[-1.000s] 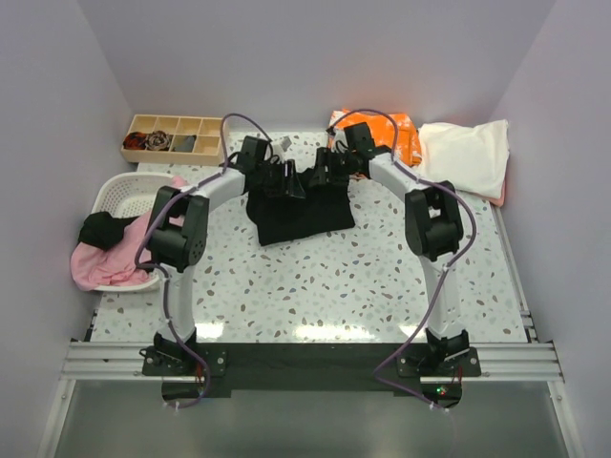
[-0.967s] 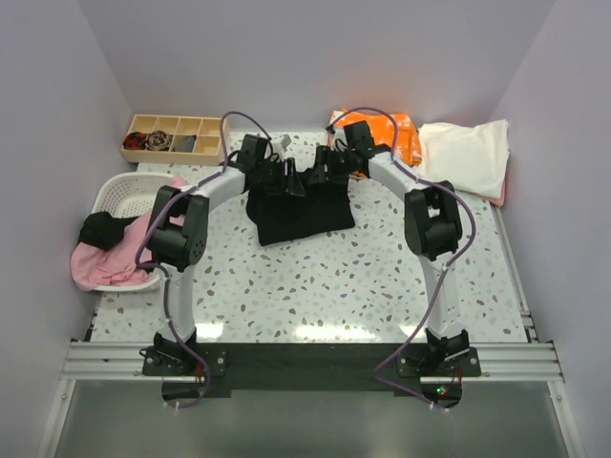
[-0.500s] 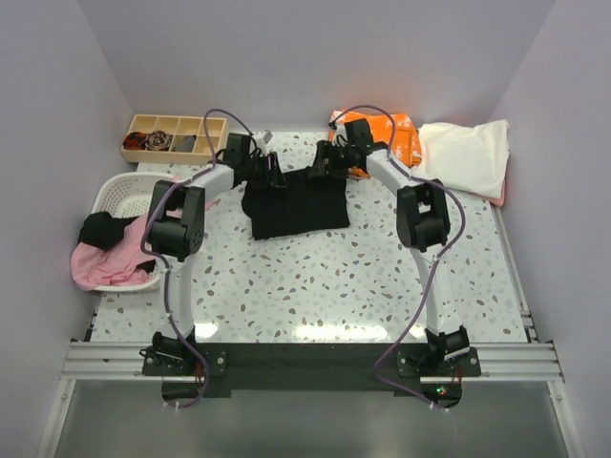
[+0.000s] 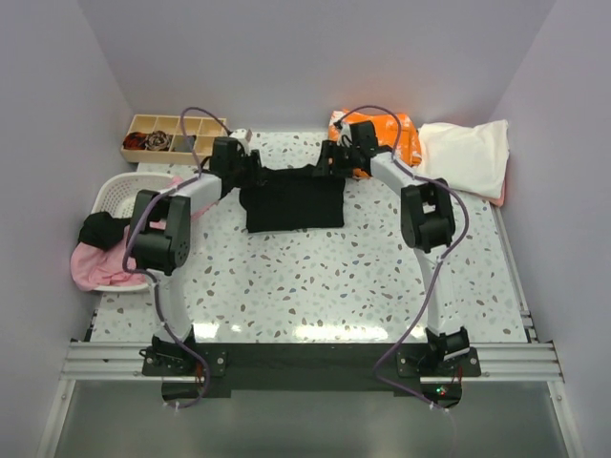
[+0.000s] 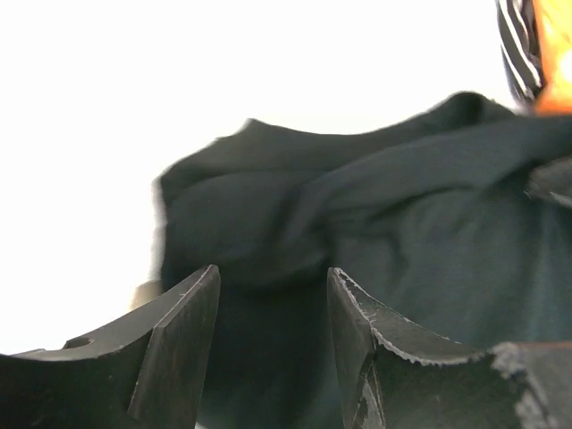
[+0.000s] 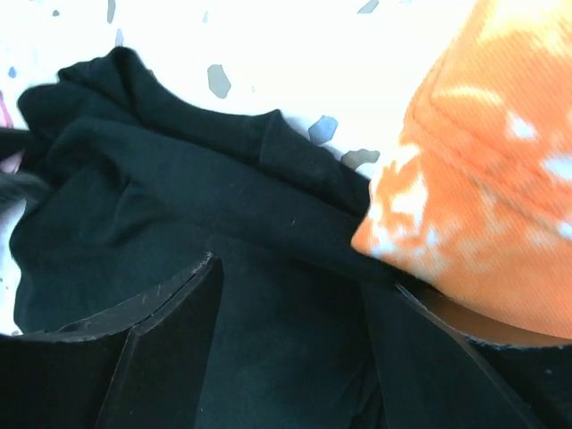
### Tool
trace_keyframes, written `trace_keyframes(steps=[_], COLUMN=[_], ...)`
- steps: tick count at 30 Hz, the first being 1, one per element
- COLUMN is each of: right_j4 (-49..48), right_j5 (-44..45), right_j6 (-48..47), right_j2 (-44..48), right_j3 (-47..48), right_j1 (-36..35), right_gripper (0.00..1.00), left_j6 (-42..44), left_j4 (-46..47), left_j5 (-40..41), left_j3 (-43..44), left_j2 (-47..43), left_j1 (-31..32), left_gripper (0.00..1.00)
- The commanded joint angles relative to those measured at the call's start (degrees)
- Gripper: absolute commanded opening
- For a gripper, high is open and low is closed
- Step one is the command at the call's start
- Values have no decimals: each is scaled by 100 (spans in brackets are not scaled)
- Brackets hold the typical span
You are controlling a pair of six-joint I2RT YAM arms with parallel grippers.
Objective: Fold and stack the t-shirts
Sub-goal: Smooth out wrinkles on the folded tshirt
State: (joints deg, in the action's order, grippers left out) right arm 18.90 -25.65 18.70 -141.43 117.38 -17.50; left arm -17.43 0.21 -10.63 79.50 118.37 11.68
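Observation:
The black t-shirt [image 4: 294,200] lies as a flat rectangle at the middle back of the table. My left gripper [image 4: 258,174] is at its far left corner and my right gripper [image 4: 327,164] at its far right corner. In the left wrist view the left gripper [image 5: 273,277] has its jaws apart, with black cloth [image 5: 402,214] under the gap. The right gripper [image 6: 304,273] is also open over the black cloth [image 6: 179,179], right beside the orange white-blotched t-shirt [image 6: 483,179] [image 4: 396,134]. A cream t-shirt [image 4: 468,157] lies at the back right. A pink t-shirt [image 4: 100,262] hangs from the basket.
A white slotted basket [image 4: 119,194] stands at the left edge and also holds dark cloth [image 4: 100,229]. A wooden compartment tray [image 4: 172,136] sits at the back left. Speckled tabletop [image 4: 315,286] stretches in front of the black shirt. Walls close in on three sides.
Both arms swung toward the back of the table, spreading the black t-shirt out flatter and squarer. The right jaws have widened.

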Motion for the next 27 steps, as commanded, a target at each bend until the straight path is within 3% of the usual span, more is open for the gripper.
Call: trace_keyframes(steps=[1, 4, 7, 11, 20, 27], right_j4=[-1042, -1248, -846, -527, -571, -712], right_j5=[-150, -160, -45, 165, 245, 174], right_j6=[-244, -253, -323, -437, -271, -244], right_j2=[1008, 1633, 1846, 2004, 1900, 1487], right_j3=[-952, -1463, -1569, -1831, -2465, -2404], right_j1=[264, 264, 264, 264, 273, 273], right_gripper=[68, 69, 70, 70, 71, 70], left_j6=[38, 29, 47, -67, -208, -226], left_j4=[551, 376, 111, 453, 892, 1368], left_j5=[843, 958, 800, 91, -97, -290], left_j3=[-347, -401, -531, -954, -1508, -1596], left_j2=[-1200, -1632, -1720, -1650, -1141, -912], left_j1=[-237, -245, -245, -245, -237, -237], left_gripper=[57, 59, 59, 60, 59, 59])
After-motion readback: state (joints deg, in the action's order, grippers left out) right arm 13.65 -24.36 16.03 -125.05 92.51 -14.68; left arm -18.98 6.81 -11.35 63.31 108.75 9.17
